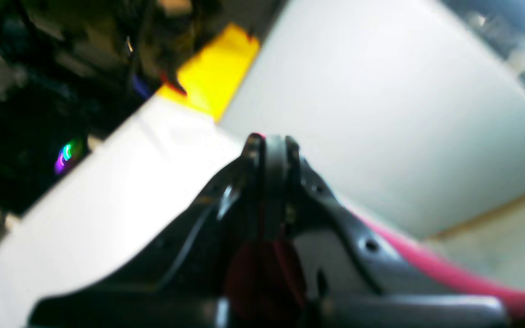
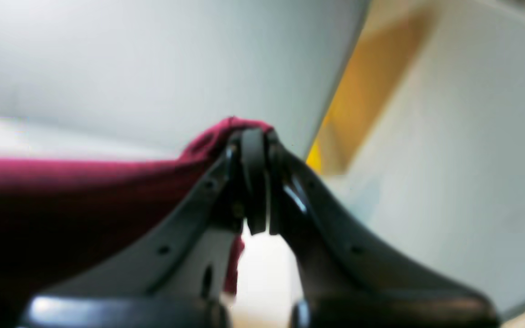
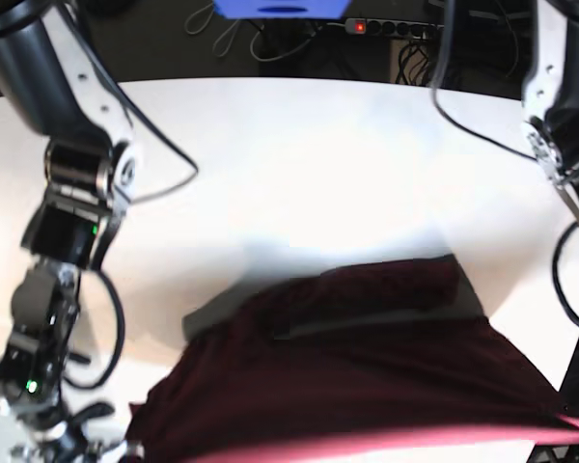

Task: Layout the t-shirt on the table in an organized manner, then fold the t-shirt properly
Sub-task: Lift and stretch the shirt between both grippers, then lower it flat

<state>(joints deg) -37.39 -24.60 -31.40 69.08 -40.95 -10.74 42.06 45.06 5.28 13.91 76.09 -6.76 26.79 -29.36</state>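
White and broad, the table (image 3: 299, 164) fills most of the base view, its curved far edge bordered by dark floor, loose cables and a power strip (image 3: 391, 28) with a red switch. Stretched in the air above the near part of the table hangs the t-shirt (image 3: 357, 367), dark maroon, its taut lower edge running as a brighter red band between the two lower corners of that view, with its shadow cast on the white surface behind it. Left hand (image 1: 269, 148): jaws pressed together on a thin edge of the maroon cloth, which shows as a sliver at the fingertips and trails away to the lower right in the left wrist view; a blurred yellow block (image 1: 214, 73) lies beyond. Right hand (image 2: 253, 141): jaws likewise pressed together, pinching a bunched fold of the t-shirt that rises over the fingertips and spreads out to the left in the right wrist view. Both wrist views are motion-blurred.
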